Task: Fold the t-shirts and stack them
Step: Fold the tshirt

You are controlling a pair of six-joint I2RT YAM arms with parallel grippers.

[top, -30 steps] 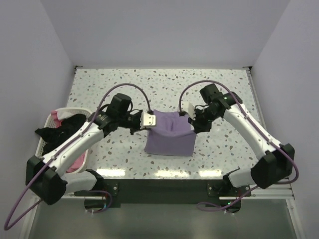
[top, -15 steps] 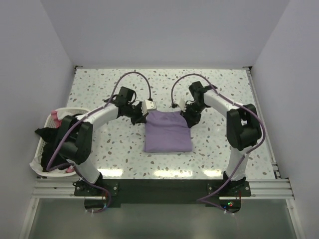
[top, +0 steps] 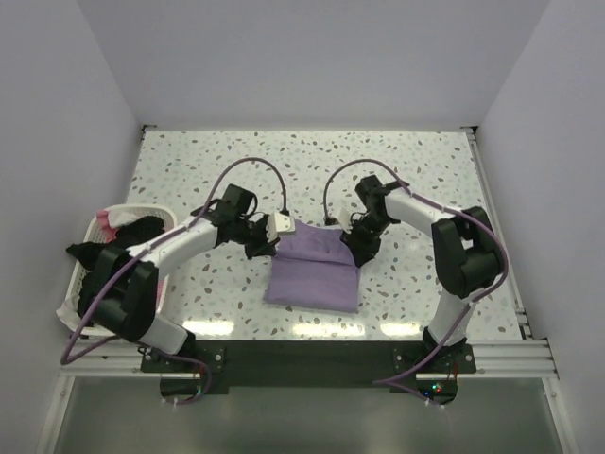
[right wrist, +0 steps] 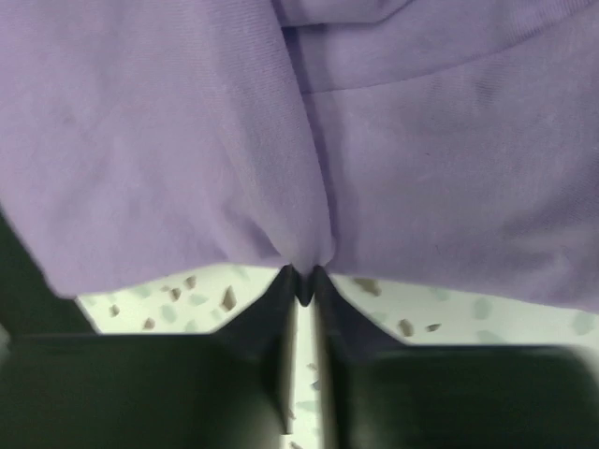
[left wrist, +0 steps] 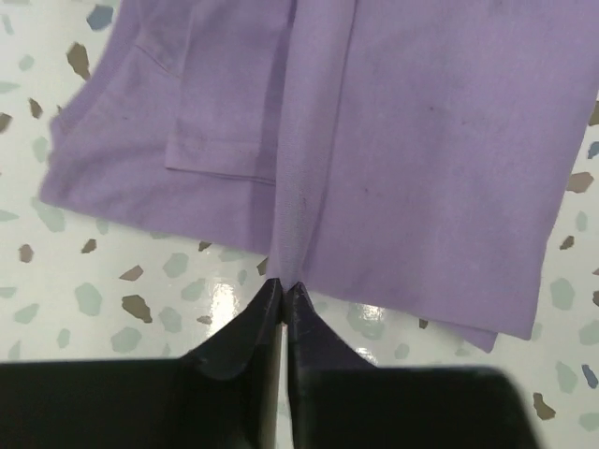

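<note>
Lilac t-shirt (top: 315, 272) lies folded mid-table; left gripper (left wrist: 284, 288) and right gripper (right wrist: 304, 277) clamp its left and right edges, jaws closed on cloth, probably to fold it toward the table's near edge.

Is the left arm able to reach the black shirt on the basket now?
Probably not yet: the left gripper is shut on the lilac shirt. Otherwise nothing blocks the black shirt.

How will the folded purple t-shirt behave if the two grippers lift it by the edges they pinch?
Probably floppy: the purple t-shirt puckers into a ridge where the left gripper pinches it, and bunches at the right gripper. It would likely sag between them, and the folded layers may fall open.
</note>
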